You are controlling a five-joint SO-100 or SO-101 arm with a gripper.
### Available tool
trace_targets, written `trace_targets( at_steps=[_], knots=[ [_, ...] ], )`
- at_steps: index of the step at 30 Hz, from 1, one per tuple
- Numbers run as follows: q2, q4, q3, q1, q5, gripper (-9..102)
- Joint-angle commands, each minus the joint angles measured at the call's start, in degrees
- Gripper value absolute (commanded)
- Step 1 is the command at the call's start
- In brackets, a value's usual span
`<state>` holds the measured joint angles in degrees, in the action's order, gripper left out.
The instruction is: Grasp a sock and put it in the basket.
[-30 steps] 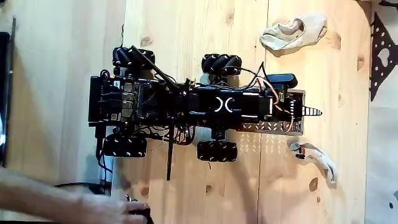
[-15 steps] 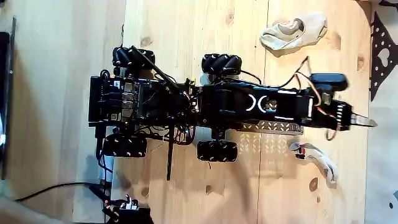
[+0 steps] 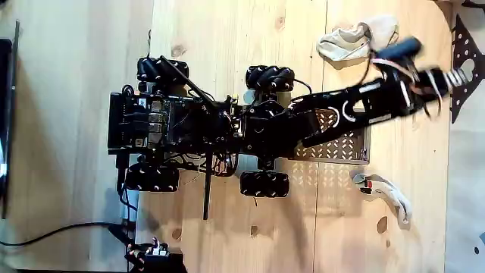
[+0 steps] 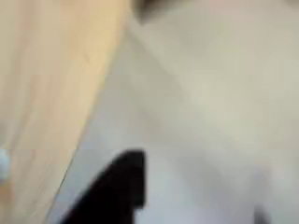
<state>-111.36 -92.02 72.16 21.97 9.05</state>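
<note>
The sock [image 3: 358, 38] is seen lying on the wooden table [image 3: 227, 30] near the top edge of the fixed view, untouched. The basket [image 3: 341, 144] is mounted at the front of the black robot [image 3: 189, 125], partly covered by the arm [image 3: 356, 102]. The arm is stretched to the right, just below the sock. The gripper [image 3: 455, 76] is blurred; it is open. The wrist view is smeared: tan wood and pale surface.

Motion blur is smearing the gripper [image 3: 455, 76] near the table's right edge, its jaws open. The arm is covering part of the basket [image 3: 345, 148]. The wrist view is showing blurred shapes.
</note>
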Motion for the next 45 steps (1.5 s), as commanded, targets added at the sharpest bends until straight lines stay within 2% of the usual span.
trace_targets(
  at_steps=[1, 7, 14, 24, 34, 45],
  knots=[
    [0.09, -4.57, -2.11, 7.91, 3.87, 42],
    [0.09, -10.55, -1.32, 22.06, 7.47, 42],
    [0.09, -7.47, 4.48, 30.59, 7.12, 42],
    [-0.97, 0.44, 21.45, 33.66, 6.94, 43],
    [-0.62, 8.61, 23.03, 35.16, 6.24, 42],
    [-1.14, 7.38, 23.12, 36.56, 8.09, 43]
  ],
)
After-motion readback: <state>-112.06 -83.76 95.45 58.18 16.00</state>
